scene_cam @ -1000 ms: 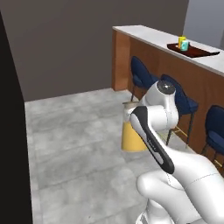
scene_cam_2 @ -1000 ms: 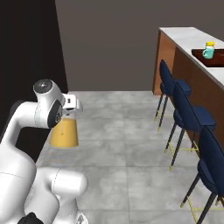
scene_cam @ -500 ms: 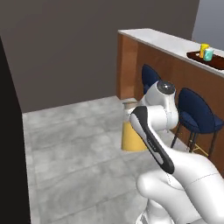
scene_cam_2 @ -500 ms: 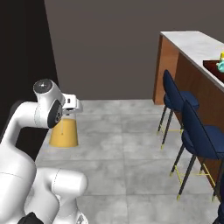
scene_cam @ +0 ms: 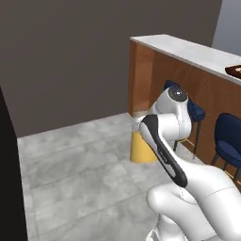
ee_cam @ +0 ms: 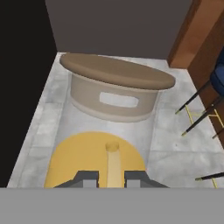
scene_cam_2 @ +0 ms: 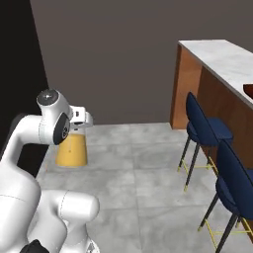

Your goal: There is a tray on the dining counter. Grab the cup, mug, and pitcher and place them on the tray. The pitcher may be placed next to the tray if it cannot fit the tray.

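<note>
The gripper (ee_cam: 112, 177) is clamping narrowly on the pitcher (scene_cam_2: 72, 149), carrying it upright toward the dining counter (scene_cam_2: 225, 59) so nothing spills.

Left base view: pitcher (scene_cam: 140, 151) partly hidden behind the arm; its orange base and some of its clear top and lid show. Tray (scene_cam: 234, 70) cut off by the right edge. Right base view: pitcher's top hidden behind the hand. Hand view: fingertips (ee_cam: 89, 178) in view near the bottom.

Pitcher (ee_cam: 109, 113): clear smooth glass, matt cork-like lid. Dining counter (scene_cam: 188, 52): veined marble top, brown wood front. Floor (scene_cam_2: 143, 173): grey mottled stone.
</note>
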Tool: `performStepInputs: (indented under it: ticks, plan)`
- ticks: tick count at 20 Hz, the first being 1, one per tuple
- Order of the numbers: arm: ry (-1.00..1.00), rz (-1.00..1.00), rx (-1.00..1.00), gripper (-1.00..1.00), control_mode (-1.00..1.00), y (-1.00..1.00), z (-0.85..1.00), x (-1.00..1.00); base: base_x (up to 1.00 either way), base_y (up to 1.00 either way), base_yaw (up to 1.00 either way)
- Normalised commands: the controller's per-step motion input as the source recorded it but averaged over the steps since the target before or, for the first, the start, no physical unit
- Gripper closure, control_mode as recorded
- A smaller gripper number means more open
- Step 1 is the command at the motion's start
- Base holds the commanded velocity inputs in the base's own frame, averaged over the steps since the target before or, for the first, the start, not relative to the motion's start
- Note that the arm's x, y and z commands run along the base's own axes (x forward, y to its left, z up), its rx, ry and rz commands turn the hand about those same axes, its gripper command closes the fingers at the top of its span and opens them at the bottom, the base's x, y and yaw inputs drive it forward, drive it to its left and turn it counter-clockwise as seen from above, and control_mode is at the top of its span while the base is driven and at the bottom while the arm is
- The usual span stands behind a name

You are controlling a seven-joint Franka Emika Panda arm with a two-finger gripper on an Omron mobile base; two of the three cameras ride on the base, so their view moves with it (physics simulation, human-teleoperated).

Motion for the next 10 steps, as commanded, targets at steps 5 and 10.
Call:
performStepInputs:
  ticks: [5,10]
  plan:
    - [0.00,0.00,0.00,1.00,1.00,0.00,0.00,0.00,0.95,0.00,-0.33]
    - [0.00,0.00,0.00,1.00,1.00,0.00,0.00,0.00,0.72,0.00,-0.61]
